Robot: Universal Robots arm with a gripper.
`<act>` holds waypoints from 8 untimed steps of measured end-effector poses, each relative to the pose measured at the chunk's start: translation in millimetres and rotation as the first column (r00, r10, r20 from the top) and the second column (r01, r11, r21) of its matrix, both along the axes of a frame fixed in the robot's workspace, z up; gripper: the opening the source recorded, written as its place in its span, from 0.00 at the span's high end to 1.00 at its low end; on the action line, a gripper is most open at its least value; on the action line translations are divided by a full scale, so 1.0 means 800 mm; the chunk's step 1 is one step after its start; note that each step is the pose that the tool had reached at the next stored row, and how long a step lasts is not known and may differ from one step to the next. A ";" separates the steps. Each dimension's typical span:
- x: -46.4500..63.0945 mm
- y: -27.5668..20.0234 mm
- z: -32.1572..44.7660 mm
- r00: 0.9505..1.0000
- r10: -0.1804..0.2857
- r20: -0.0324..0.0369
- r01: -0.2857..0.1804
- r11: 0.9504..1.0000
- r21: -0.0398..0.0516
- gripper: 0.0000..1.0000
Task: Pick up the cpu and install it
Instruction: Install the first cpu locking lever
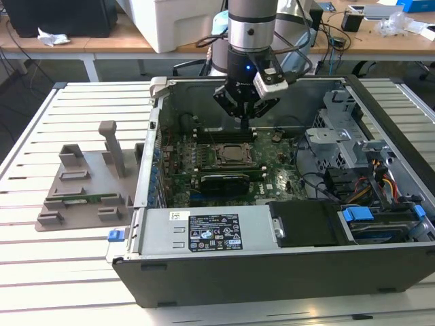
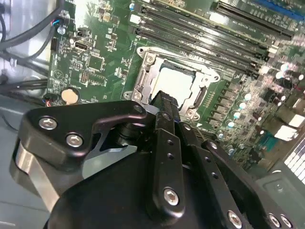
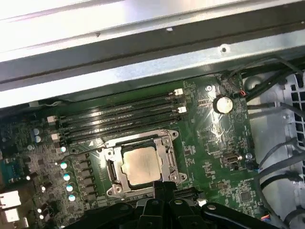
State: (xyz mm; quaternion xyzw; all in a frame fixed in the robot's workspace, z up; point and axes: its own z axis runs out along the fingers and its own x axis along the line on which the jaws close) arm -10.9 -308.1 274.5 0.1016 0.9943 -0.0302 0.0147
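Centre of the exterior view: the cpu [image 1: 228, 155] lies flat in its socket [image 1: 202, 156]. The gripper [image 1: 245, 123] hangs just above, jaws drawn together on nothing. Light, stiff and slick-topped (likely fragile underneath), the chip is best taken by its edges. The socket's metal frame crowds those; memory slots [image 1: 219, 134] lie behind.

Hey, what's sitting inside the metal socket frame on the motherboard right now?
In the first wrist view the cpu lies flat inside the socket frame, silver top up. The end effector covers one edge of the frame, and whatever lies under the cpu is hidden.
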 end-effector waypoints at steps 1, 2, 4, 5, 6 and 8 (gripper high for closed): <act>0.000 0.0000 0.0000 0.998 0.056 0.000 -0.056 0.998 0.000 0.89; 0.000 0.0000 0.0000 0.996 0.084 0.000 -0.084 0.996 0.000 0.89; 0.000 0.0000 0.0001 0.993 0.118 0.000 -0.118 0.993 0.000 0.89; 0.000 0.0000 0.0000 0.992 0.128 0.000 -0.128 0.992 0.000 0.89; 0.000 0.0000 0.0000 0.990 0.144 0.000 -0.144 0.990 0.000 0.89; 0.000 0.0000 0.0000 0.986 0.164 0.000 -0.164 0.986 0.000 0.89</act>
